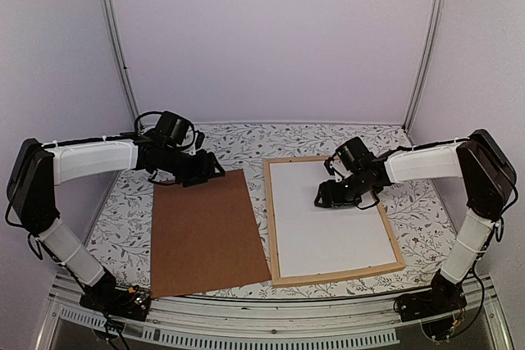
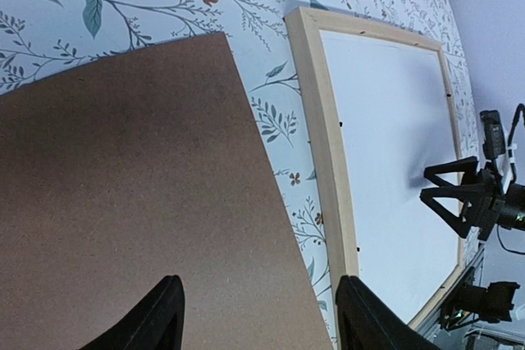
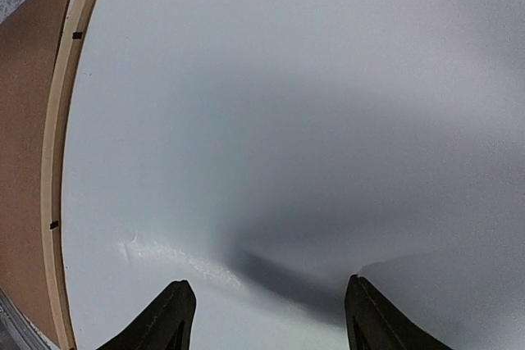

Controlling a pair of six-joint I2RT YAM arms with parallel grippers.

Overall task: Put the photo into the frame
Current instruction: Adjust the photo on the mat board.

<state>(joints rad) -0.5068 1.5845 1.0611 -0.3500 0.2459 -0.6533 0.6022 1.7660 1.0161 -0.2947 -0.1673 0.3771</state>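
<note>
The frame (image 1: 336, 275) lies flat on the bench (image 1: 422, 211), toward 4 o'clock from its centre. The photo (image 1: 328, 227) sits inside the wood bars, white back up. A brown backing board (image 1: 205, 235) lies just beside the frame at its 9 o'clock. Farther back, the right hand (image 3: 271, 309) is spread wide, empty, low over the photo's far half, with most of the sheet at its 6 o'clock. The left hand (image 2: 258, 309), also spread and empty, hangs over the board's far edge, the frame at its 3 o'clock.
</note>
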